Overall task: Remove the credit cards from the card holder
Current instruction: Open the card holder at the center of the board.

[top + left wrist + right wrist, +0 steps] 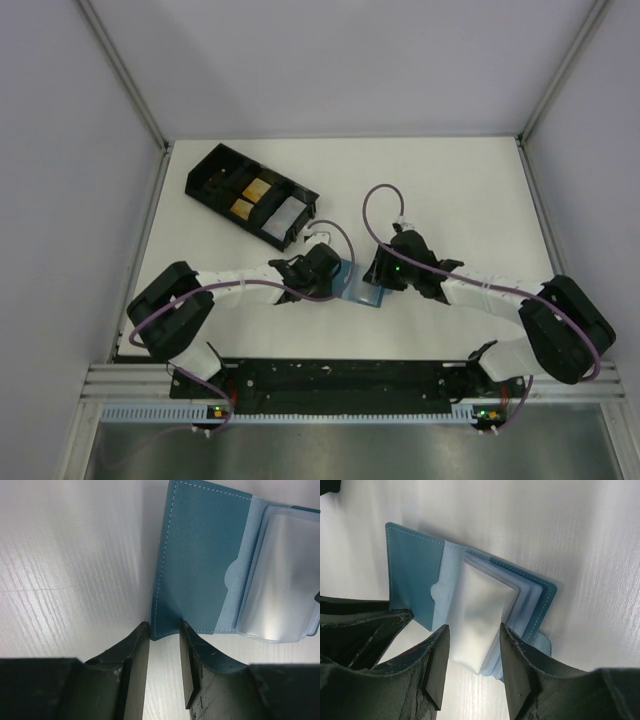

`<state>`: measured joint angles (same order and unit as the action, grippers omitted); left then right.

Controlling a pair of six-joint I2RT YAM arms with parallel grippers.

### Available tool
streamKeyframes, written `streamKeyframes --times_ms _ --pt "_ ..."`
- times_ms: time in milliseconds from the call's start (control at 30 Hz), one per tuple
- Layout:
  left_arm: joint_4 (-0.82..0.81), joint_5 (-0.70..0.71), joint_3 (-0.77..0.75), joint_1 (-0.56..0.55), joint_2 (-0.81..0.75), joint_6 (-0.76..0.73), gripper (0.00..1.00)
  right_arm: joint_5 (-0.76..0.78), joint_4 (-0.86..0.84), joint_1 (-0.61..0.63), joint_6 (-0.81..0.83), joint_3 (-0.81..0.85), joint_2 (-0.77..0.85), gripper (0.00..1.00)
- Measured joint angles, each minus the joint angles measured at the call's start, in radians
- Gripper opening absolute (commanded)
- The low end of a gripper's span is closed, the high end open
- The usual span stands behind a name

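The blue card holder (362,287) lies open on the white table between my two grippers. In the left wrist view its blue cover (200,555) fills the upper right, with clear plastic sleeves (285,580) beside it. My left gripper (165,630) has a narrow gap between its jaws, and its tips sit at the cover's near corner. In the right wrist view the card holder (410,565) shows fanned clear sleeves (480,600) and a small tab (543,643). My right gripper (474,635) is open, its fingers on either side of the sleeves' near end. No card shows plainly.
A black compartmented tray (215,175) stands at the back left and holds tan and pale flat items. Grey walls and metal frame posts close in the table on three sides. In the top view the left gripper (335,272) and right gripper (380,272) nearly meet.
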<state>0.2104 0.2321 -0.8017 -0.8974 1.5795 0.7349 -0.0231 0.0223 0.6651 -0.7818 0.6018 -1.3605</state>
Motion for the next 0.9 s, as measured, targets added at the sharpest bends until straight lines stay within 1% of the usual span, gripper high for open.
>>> streamKeyframes --times_ms 200,367,733,900 --pt "0.0 0.0 0.0 0.0 0.0 0.0 0.35 -0.003 -0.001 0.0 -0.005 0.0 -0.031 0.43" --pt "0.0 0.0 0.0 -0.001 0.0 0.0 0.35 -0.01 -0.015 0.0 -0.006 0.0 -0.036 0.41" --pt "-0.001 -0.008 0.0 -0.007 0.0 0.0 0.35 -0.059 -0.04 0.0 -0.006 0.0 -0.037 0.41" --pt "-0.006 -0.013 0.004 -0.008 -0.003 0.001 0.39 -0.092 -0.05 0.0 -0.004 0.003 -0.039 0.41"
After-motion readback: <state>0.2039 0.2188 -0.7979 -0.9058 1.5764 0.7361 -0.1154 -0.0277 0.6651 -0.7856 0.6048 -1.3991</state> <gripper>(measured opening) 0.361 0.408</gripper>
